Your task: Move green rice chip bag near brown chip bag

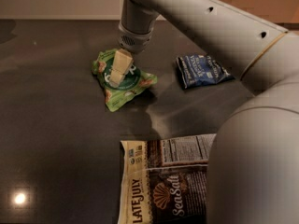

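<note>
Gripper [117, 73] is just over the middle of the green rice chip bag [125, 95], its tip above the bag's dark round logo; from this angle it cannot be told whether it is open or closed, but it has no hold on the bag. The green bag lies crumpled on the dark table [56, 125], in the upper middle of the view. The brown chip bag [161, 185] lies flat nearer the camera, well apart from the green one. Its right part is hidden behind the arm [252, 171] and its lower end is cut off by the picture's edge. A small blue chip bag [202, 70] lies to the right of the green bag; its lettering cannot be read.
</note>
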You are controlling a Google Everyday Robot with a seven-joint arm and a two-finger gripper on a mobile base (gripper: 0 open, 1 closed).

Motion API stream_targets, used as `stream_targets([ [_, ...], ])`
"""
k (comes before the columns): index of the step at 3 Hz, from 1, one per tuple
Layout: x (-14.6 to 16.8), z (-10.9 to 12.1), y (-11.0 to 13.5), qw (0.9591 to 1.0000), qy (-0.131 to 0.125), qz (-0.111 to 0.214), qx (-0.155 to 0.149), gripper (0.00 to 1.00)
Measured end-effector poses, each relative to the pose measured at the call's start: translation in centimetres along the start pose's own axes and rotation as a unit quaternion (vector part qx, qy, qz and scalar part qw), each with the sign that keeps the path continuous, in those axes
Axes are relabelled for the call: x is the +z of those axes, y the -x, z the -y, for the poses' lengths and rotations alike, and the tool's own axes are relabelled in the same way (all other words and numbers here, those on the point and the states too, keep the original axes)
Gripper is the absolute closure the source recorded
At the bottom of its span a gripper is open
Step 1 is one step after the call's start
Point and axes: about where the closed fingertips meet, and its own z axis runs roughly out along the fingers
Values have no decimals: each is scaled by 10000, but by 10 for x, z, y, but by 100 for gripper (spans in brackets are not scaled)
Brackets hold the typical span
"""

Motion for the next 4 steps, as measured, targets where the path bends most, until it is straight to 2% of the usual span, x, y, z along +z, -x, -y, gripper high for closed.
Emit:
stream_targets([
  [2, 13, -9, 1, 9999, 142, -17, 13, 0],
  [3, 17, -10, 1, 9998, 172, -31, -11, 17],
  [4, 21, -10, 0, 9998, 206, -27, -32, 41],
])
